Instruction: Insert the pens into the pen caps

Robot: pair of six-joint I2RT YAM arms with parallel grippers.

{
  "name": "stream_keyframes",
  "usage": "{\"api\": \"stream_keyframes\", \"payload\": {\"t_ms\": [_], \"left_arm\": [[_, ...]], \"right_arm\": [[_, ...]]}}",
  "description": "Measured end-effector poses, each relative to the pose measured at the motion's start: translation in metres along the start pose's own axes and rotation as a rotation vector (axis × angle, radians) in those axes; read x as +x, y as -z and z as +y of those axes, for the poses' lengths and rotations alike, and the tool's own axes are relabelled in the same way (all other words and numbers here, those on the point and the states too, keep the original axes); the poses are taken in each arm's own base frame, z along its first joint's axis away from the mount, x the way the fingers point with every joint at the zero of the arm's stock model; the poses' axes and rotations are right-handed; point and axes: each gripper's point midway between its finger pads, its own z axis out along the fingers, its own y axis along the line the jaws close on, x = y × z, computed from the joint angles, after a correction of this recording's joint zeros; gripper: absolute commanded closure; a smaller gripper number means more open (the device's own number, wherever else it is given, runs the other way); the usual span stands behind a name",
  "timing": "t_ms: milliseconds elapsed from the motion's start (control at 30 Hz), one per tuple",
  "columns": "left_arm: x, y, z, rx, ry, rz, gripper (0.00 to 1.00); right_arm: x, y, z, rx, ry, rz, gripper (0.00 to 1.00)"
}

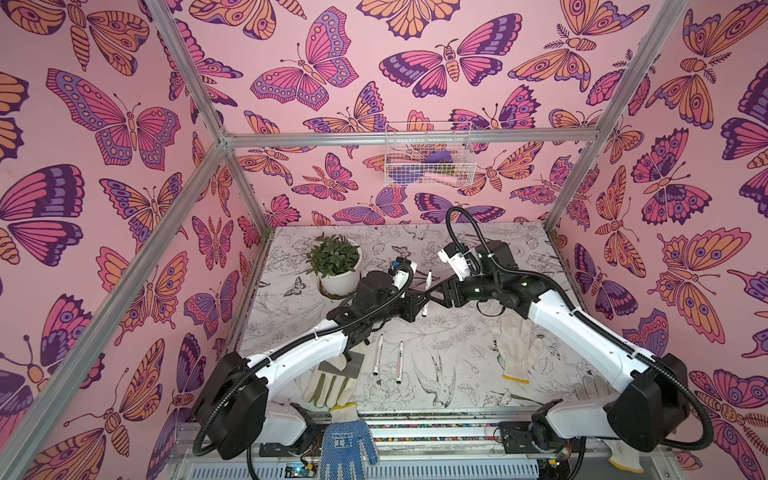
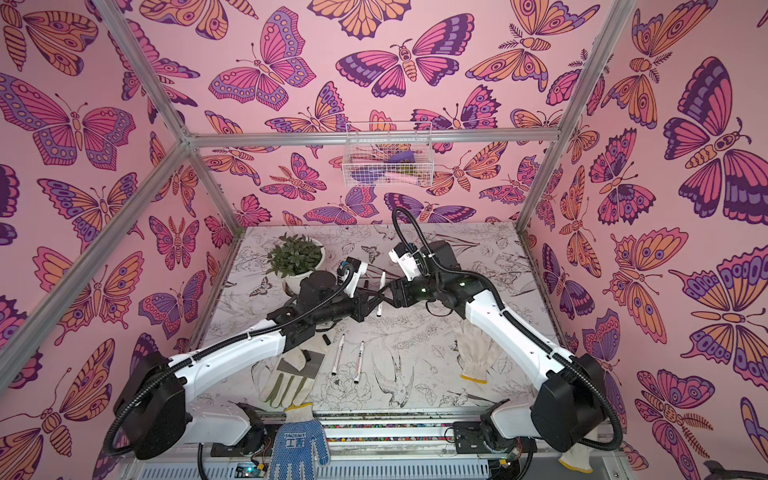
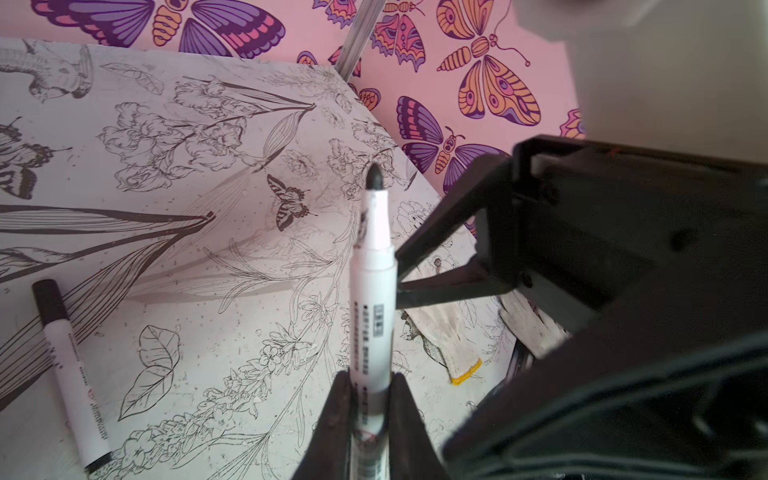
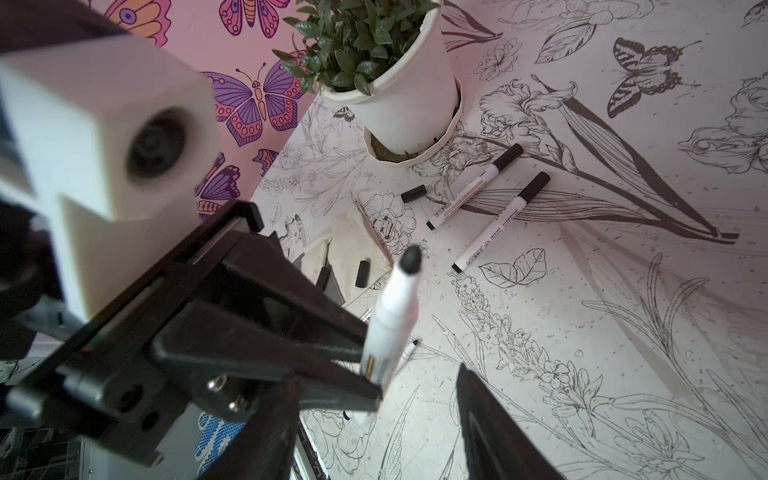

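My left gripper (image 3: 370, 386) is shut on a white pen (image 3: 371, 291) and holds it clear of the table, bare dark tip up. Both top views show this pen (image 1: 427, 293) (image 2: 381, 293) mid-table between the two grippers. My right gripper (image 4: 374, 399) is open; its fingertips (image 3: 436, 224) stand right beside the held pen, not around it. Two more pens (image 1: 378, 353) (image 1: 400, 361) lie nearer the front, with their tips bare. A capped pen (image 3: 70, 374) lies flat. Loose pen caps (image 4: 413, 193) (image 4: 363, 272) lie by the left glove.
A potted plant (image 1: 334, 266) stands at the back left. A white glove (image 1: 513, 345) lies under the right arm. A green-fingered glove (image 1: 328, 382) with a grey patch lies front left, and a blue dotted glove (image 1: 347, 449) hangs over the front edge. A wire basket (image 1: 428, 153) is on the back wall.
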Motion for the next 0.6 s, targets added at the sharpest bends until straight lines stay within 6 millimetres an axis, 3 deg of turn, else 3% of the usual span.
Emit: {"api": "stream_keyframes", "payload": {"t_ms": [133,333,500,600], "left_arm": [[-0.001,0.001,0.003,-0.005,-0.003,-0.003,1.0],[-0.001,-0.001,-0.015,0.068,-0.027,0.018,1.0],[-0.002,-0.003,-0.018,0.086,-0.035,0.017,1.0],[-0.004,-0.004,-0.018,0.082,-0.038,0.011,0.96]], "right_arm": [[-0.007,-0.004,0.003,-0.023,-0.014,-0.011,0.59],[-0.02,-0.01,0.003,-0.037,-0.025,-0.045,0.6],[-0.025,-0.011,0.003,-0.046,-0.041,-0.062,0.87],[-0.026,-0.011,0.003,-0.047,-0.052,-0.068,0.95]]}}
